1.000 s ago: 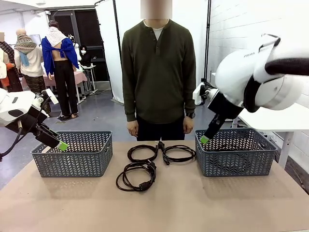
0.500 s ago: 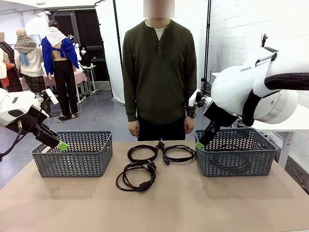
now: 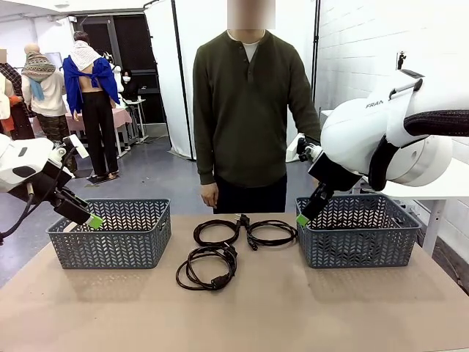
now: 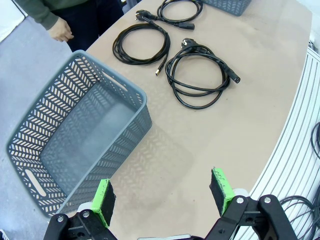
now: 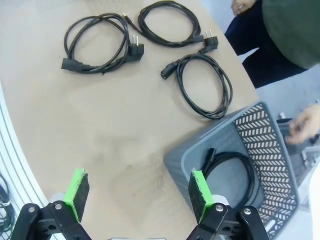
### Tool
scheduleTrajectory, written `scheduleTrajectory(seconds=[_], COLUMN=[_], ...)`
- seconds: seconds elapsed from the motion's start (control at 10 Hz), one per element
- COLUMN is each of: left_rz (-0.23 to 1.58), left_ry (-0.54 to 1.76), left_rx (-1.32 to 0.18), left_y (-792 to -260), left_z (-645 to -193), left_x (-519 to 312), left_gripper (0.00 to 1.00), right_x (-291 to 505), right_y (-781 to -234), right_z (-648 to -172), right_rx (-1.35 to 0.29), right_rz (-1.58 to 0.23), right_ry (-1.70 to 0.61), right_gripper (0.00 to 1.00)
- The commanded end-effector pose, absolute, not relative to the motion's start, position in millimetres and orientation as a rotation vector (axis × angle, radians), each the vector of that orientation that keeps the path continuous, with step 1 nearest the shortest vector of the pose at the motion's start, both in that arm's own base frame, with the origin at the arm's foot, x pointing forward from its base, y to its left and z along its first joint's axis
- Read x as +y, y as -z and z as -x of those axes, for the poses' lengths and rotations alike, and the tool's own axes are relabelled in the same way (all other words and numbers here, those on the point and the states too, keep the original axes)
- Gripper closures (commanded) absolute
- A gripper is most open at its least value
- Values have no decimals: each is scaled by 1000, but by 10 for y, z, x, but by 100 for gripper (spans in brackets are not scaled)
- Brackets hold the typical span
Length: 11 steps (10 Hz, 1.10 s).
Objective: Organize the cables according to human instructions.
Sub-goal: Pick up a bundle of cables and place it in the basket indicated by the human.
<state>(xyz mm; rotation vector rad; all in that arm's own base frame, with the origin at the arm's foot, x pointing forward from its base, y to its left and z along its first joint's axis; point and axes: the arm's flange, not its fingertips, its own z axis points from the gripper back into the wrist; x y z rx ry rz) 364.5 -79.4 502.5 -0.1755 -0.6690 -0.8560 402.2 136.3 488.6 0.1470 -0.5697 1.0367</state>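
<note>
So three of the cables (image 3: 217,232) are coiled mid-table in the gap between the baskets. Two sit side by side toward the far edge, one nearer the robot. The fourth coil (image 5: 234,176) lies inside the right basket (image 3: 359,246). The right gripper (image 3: 303,218) hangs over that basket's inner rim, pincer spread wide, holding nothing. The left gripper (image 3: 93,220) hovers over the left basket (image 3: 117,238) at its near rim, also wide open and empty. There's plenty of bare table (image 3: 308,315) along the near edge. The person's hand (image 3: 209,195) hangs beyond the far edge.
</note>
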Motion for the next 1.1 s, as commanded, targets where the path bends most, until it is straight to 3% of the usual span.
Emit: scheduleTrajectory(seconds=[0.0,1.0], left_rz=[189,189], left_ry=[855,855], left_rx=[-674,-674], left_y=[-5015,-5015], left_z=[-3656,-3656], left_x=[-777,-777], left_gripper=[0,0], right_x=[1359,1359], right_y=[-4871,-4871], right_z=[-4018,-4018], right_rx=[-570,-570], right_rz=[-141,-141], right_ry=[-1036,-1036], right_gripper=[0,0])
